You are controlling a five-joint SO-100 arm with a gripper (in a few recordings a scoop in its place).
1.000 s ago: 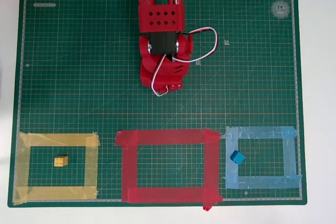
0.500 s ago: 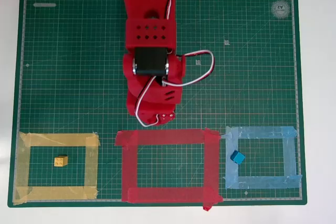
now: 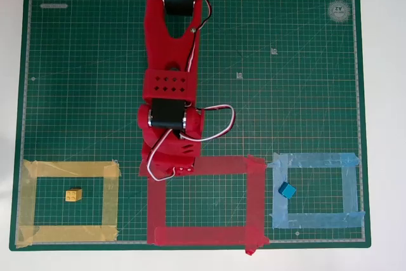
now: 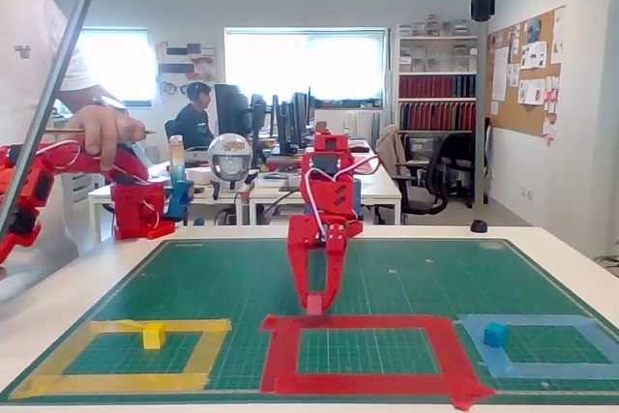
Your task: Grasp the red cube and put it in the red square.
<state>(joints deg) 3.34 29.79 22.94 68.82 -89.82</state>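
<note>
The red square (image 3: 254, 201) is a large outline of wide red tape at the front middle of the green mat, also seen in the fixed view as the red square (image 4: 445, 347). My red arm reaches down the overhead picture, and its gripper (image 3: 167, 168) hangs over the outline's top left corner. In the fixed view the gripper (image 4: 315, 303) points down at a tilt, its tips just above the far tape strip. A small red block, the red cube (image 4: 314, 305), sits pinched between the tips. From overhead the arm hides the cube.
A yellow cube (image 3: 73, 195) lies inside the yellow tape outline (image 3: 111, 202) on the left. A blue cube (image 3: 287, 190) lies inside the light blue outline (image 3: 351, 188) on the right. The green mat (image 3: 304, 93) covers the table. A person stands at the left in the fixed view.
The arm has stretched steadily down the overhead picture, from mid-mat to the red outline's top left corner. The yellow and blue cubes have not moved.
</note>
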